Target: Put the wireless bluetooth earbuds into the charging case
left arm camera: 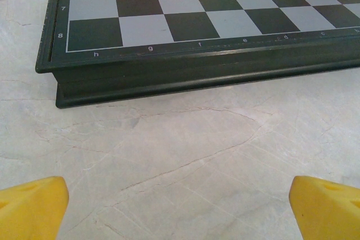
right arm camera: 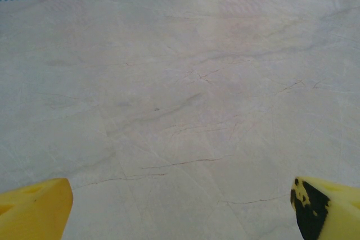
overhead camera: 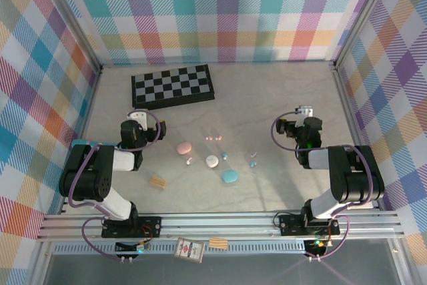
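Three pebble-like charging cases lie mid-table: pink (overhead camera: 184, 147), white (overhead camera: 212, 161) and light blue (overhead camera: 230, 176). Tiny earbuds are scattered around them: a pink pair (overhead camera: 213, 137), a white one (overhead camera: 189, 161) and blue ones (overhead camera: 225, 155) (overhead camera: 253, 163). My left gripper (overhead camera: 139, 114) sits left of the cases, facing the chessboard. In its wrist view it (left arm camera: 180, 206) is open, yellow fingertips (left arm camera: 34, 206) wide apart over bare table. My right gripper (overhead camera: 305, 111) stays right of the cases and is likewise open (right arm camera: 180, 206) over bare table, holding nothing.
A dark chessboard (overhead camera: 173, 86) (left arm camera: 197, 21) lies at the back left, just ahead of the left gripper. A small tan wooden block (overhead camera: 158, 182) rests near the left arm. Checkered walls enclose the table. A card (overhead camera: 189, 249) and another block (overhead camera: 218, 242) sit on the front rail.
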Robot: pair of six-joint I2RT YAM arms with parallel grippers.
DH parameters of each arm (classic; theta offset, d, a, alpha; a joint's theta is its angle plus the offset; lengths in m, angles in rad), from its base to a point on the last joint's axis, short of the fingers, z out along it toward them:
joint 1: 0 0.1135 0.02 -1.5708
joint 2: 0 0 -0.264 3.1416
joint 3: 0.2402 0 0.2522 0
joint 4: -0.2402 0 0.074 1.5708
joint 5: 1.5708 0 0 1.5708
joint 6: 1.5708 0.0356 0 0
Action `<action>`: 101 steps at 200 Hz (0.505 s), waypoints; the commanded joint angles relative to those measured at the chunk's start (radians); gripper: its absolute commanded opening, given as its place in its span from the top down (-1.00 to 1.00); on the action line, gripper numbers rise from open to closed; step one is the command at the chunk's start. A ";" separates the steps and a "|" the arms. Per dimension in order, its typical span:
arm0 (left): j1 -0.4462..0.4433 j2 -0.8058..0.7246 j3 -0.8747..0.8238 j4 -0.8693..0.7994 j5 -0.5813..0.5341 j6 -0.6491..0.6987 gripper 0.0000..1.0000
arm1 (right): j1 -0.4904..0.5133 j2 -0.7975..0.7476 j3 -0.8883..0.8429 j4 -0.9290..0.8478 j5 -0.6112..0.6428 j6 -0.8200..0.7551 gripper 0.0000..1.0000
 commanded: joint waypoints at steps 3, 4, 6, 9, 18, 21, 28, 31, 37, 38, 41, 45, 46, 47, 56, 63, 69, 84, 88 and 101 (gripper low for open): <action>-0.001 -0.028 0.023 -0.023 0.019 -0.005 -0.99 | -0.002 -0.043 0.050 -0.091 -0.032 -0.006 -0.98; 0.000 -0.030 0.025 -0.030 0.020 -0.004 -0.99 | -0.002 -0.045 0.054 -0.100 -0.032 -0.007 -0.98; -0.001 -0.036 0.029 -0.042 0.021 -0.004 -0.99 | -0.002 -0.052 0.060 -0.113 -0.033 -0.007 -0.98; 0.000 -0.048 0.036 -0.062 0.022 -0.005 -1.00 | -0.003 -0.061 0.068 -0.141 -0.032 -0.007 -0.98; -0.003 -0.082 0.058 -0.129 0.025 -0.003 -0.99 | -0.001 -0.092 0.077 -0.173 -0.034 -0.010 -0.98; -0.003 -0.093 0.065 -0.152 0.025 -0.002 -0.99 | -0.001 -0.102 0.077 -0.179 -0.036 -0.012 -0.98; -0.008 -0.121 0.079 -0.199 0.021 0.004 -0.99 | -0.001 -0.125 0.076 -0.203 -0.046 -0.016 -0.98; -0.010 -0.130 0.086 -0.217 0.019 0.005 -0.99 | 0.000 -0.140 0.074 -0.212 -0.052 -0.017 -0.98; -0.018 -0.152 0.091 -0.243 0.009 0.011 -0.99 | 0.001 -0.165 0.076 -0.235 -0.061 -0.024 -0.98; -0.019 -0.156 0.092 -0.248 0.007 0.013 -0.99 | 0.003 -0.169 0.076 -0.240 -0.063 -0.024 -0.98; -0.022 -0.168 0.094 -0.260 0.000 0.015 -0.99 | 0.005 -0.182 0.081 -0.259 -0.066 -0.025 -0.98; -0.033 -0.185 0.097 -0.274 -0.011 0.020 -0.99 | 0.009 -0.206 0.090 -0.289 -0.074 -0.026 -0.98; -0.035 -0.185 0.098 -0.278 -0.015 0.021 -0.99 | 0.009 -0.211 0.093 -0.297 -0.075 -0.028 -0.98; -0.037 -0.189 0.099 -0.281 -0.017 0.021 -0.99 | 0.011 -0.217 0.095 -0.305 -0.077 -0.028 -0.98; -0.056 -0.227 0.109 -0.321 -0.043 0.025 -0.99 | 0.024 -0.266 0.113 -0.373 -0.094 -0.035 -0.98; -0.071 -0.255 0.124 -0.360 -0.060 0.024 -0.99 | 0.041 -0.300 0.128 -0.414 -0.102 -0.048 -0.98; -0.087 -0.277 0.139 -0.392 -0.068 0.021 -0.99 | 0.056 -0.329 0.145 -0.455 -0.111 -0.063 -0.98; -0.129 -0.322 0.182 -0.473 -0.062 0.007 -0.99 | 0.103 -0.381 0.187 -0.554 -0.144 -0.103 -0.98; -0.137 -0.329 0.195 -0.500 -0.051 0.003 -0.99 | 0.116 -0.394 0.199 -0.577 -0.156 -0.104 -0.98; -0.172 -0.349 0.250 -0.600 -0.020 -0.021 -0.99 | 0.173 -0.426 0.237 -0.659 -0.192 -0.176 -0.98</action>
